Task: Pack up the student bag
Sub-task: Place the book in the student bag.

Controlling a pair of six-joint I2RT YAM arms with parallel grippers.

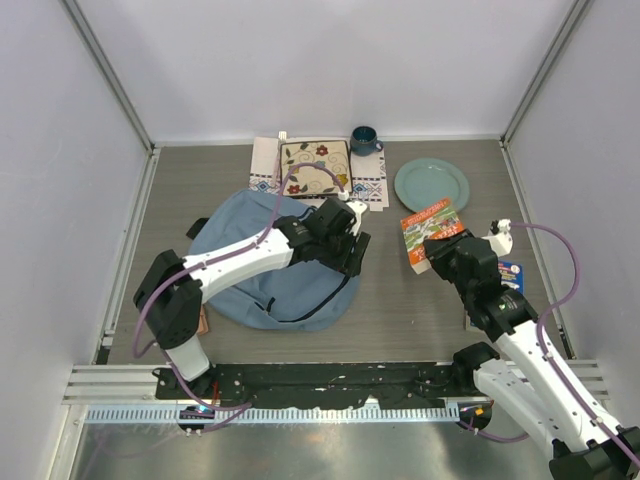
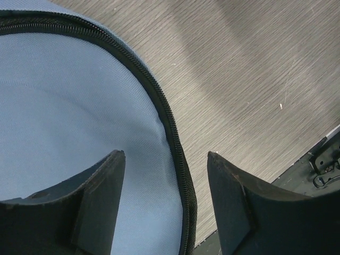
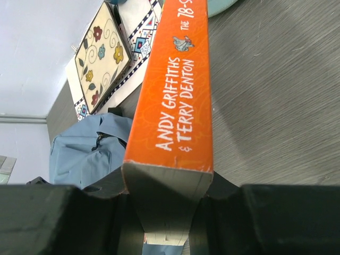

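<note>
Grey wood-grain table (image 1: 420, 310) inside a white-walled enclosure, with a metal rail along the near edge.

Student bag (image 1: 260, 270): one, light blue, lying flat left of centre, its far edge near the cloth mat. The overhead view gives most of its outline. The left wrist view shows blue fabric (image 2: 69, 106) and the dark zipper curving along its edge, with bare table (image 2: 249, 79) next to it.

Cloth mat (image 1: 264, 163): one, white with a patterned border, at the far edge. One floral square board (image 1: 315, 167) lies on it. The right wrist view catches both at an angle.

Plate (image 1: 431, 185): one, teal, right of the mat.

Books (image 1: 428, 222): two, an orange one near the plate and a blue one under the right arm. The overhead view shows the orange one's cover. Only the right wrist view shows the orange spine (image 3: 178, 90), which reads "Andy Griffiths & Terry Denton".

Mug (image 1: 364, 139): one, dark blue, at the far edge just beside the mat.


Left gripper (image 1: 350, 258) is over the bag's right edge. Its wrist view (image 2: 166, 155) shows the jaws parted with the zipper edge between them, clamping nothing.

Right gripper (image 1: 440, 252) has its jaws closed on the orange book's end (image 3: 167, 196).
</note>
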